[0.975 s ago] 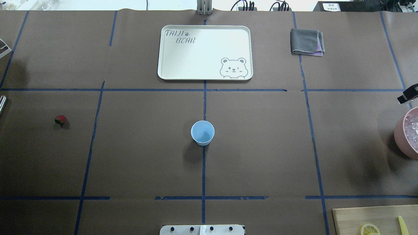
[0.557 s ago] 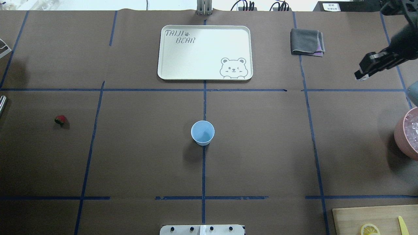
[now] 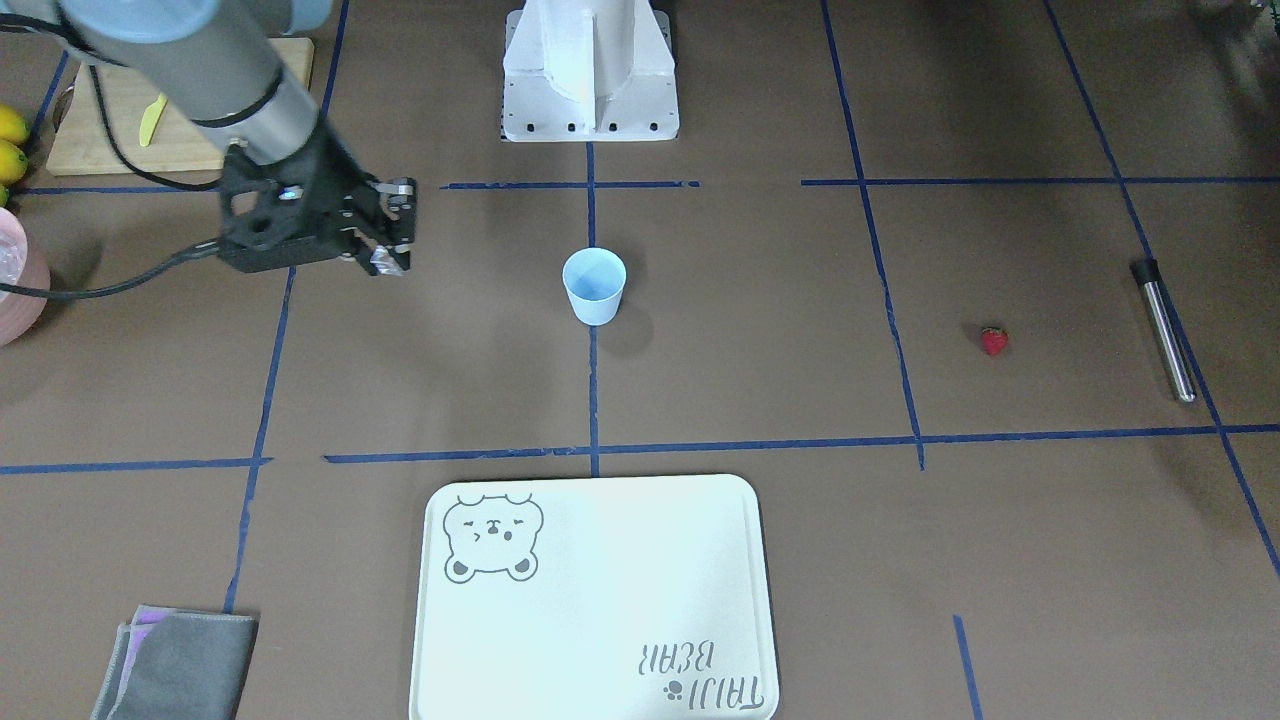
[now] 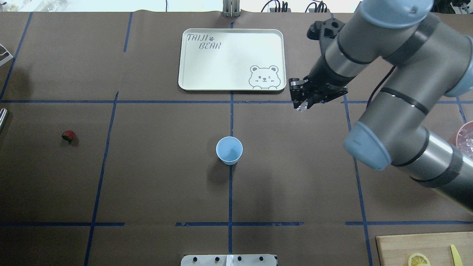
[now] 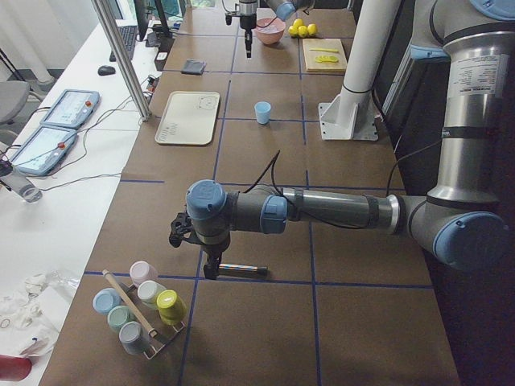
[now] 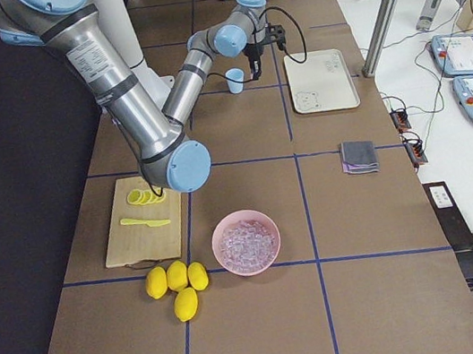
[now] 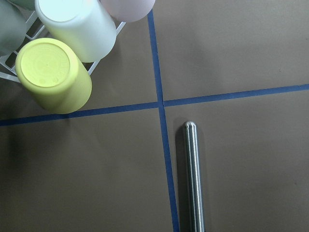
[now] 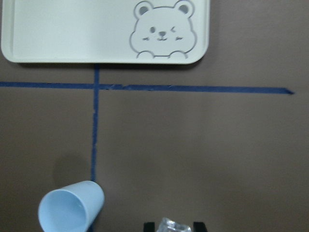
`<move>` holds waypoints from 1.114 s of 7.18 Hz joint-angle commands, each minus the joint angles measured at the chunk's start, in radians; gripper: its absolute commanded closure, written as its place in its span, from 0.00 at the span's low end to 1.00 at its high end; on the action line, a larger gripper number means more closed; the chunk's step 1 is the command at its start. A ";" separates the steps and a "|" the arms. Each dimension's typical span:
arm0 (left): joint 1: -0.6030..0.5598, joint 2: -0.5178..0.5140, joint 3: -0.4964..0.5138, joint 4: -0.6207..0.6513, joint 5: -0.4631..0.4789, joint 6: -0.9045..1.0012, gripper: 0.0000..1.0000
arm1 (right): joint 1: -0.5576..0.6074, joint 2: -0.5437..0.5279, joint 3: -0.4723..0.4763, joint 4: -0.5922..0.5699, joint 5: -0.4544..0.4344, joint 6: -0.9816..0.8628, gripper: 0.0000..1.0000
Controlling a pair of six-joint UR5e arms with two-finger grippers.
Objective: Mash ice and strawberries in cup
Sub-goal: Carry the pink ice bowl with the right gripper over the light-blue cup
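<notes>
Our right gripper point(image 4: 300, 104), upper right in the overhead view, pinches a small translucent ice lump point(image 8: 175, 225); the pale blue plastic cup point(image 4: 229, 149) stands mid-frame. We should centre low over its rim before releasing.

Soft, even overhead light fills all views, and the brown bench point(image 4: 166, 177) reads matt. The cup point(image 4: 229, 149) throws a faint, soft-edged shadow just beside itself. The pale tray point(image 4: 232, 59) beyond the cup looks nearly washed out. Close to the lens, the ice point(image 8: 175, 225) is slightly out of focus.
</notes>
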 commanded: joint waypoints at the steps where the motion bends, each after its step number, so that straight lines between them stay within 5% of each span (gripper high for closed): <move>1: 0.000 0.000 0.007 -0.002 0.002 0.000 0.00 | -0.185 0.190 -0.161 0.004 -0.189 0.190 1.00; 8: 0.000 -0.003 0.004 -0.002 0.000 -0.003 0.00 | -0.271 0.246 -0.280 0.006 -0.255 0.203 0.97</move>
